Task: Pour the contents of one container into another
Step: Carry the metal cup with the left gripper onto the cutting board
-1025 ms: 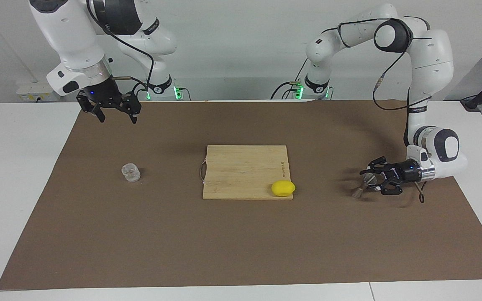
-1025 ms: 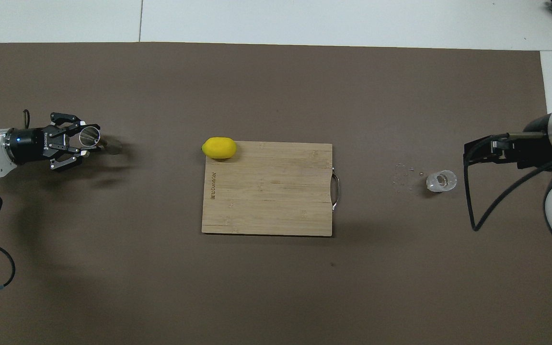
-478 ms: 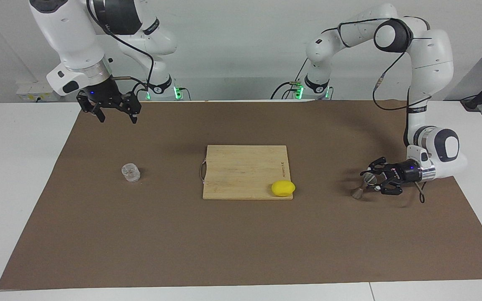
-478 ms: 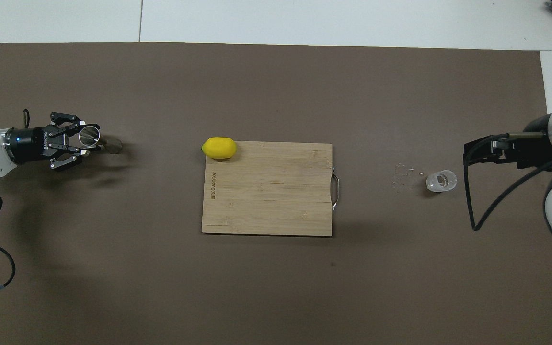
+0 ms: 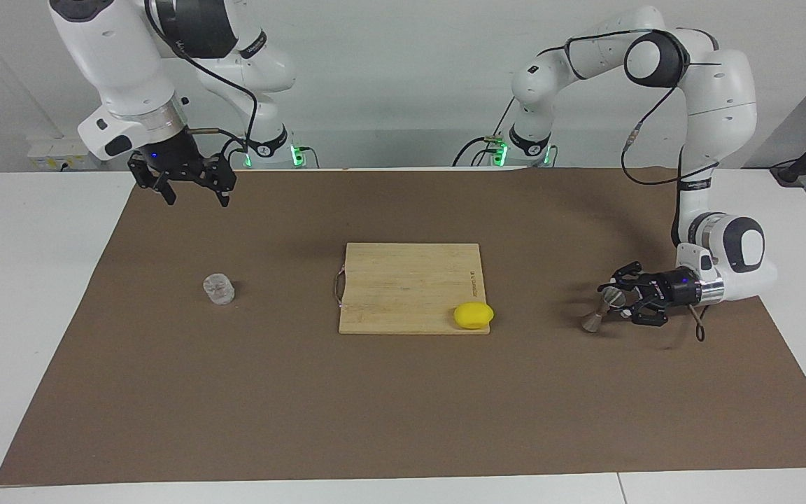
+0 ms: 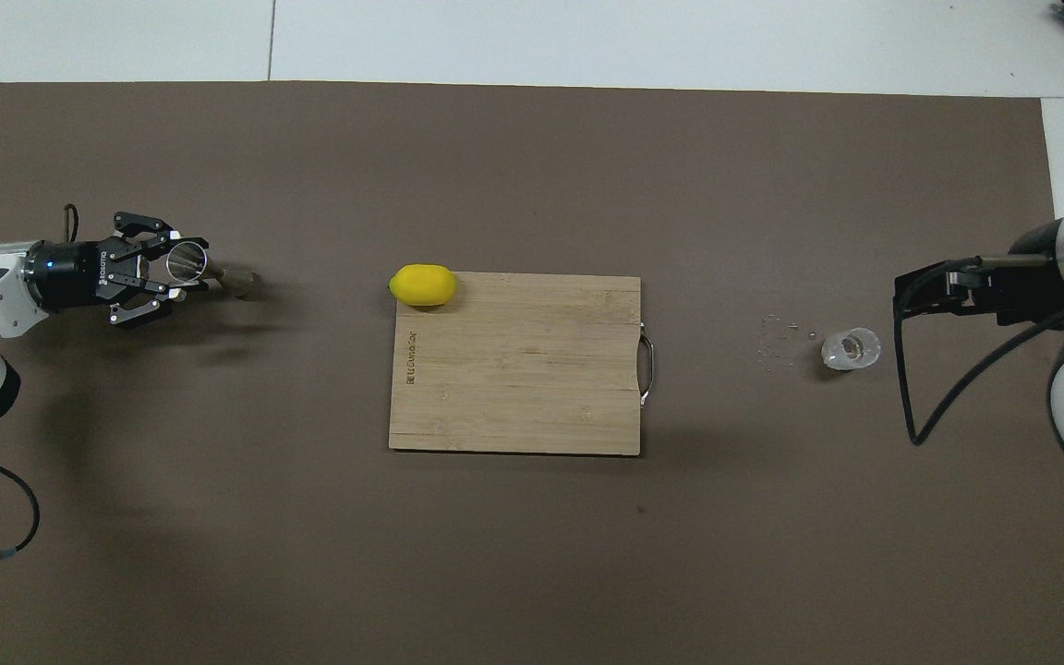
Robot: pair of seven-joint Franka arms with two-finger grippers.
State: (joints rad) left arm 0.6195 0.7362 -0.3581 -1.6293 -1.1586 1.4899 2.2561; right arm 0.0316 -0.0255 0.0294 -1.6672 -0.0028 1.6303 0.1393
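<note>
The clear faceted glass cup (image 5: 219,288) stands upright on the brown mat toward the right arm's end; it also shows in the overhead view (image 6: 851,348). My right gripper (image 5: 193,190) hangs open and empty, high over the mat and well apart from the cup; it shows in the overhead view (image 6: 924,294) beside the cup. My left gripper (image 5: 616,297) lies low and level toward the left arm's end, shut on the steel hourglass jigger (image 5: 597,312). The jigger (image 6: 213,273) is roughly upright, its lower cone above the mat.
A bamboo cutting board (image 5: 403,280) with a metal handle lies mid-table. A yellow lemon (image 5: 474,315) sits on its corner toward the left arm's end. A few clear droplets (image 6: 777,337) lie on the mat beside the cup.
My left gripper has moved a little toward the cutting board with the jigger in it. The right arm and the cup have not moved.
</note>
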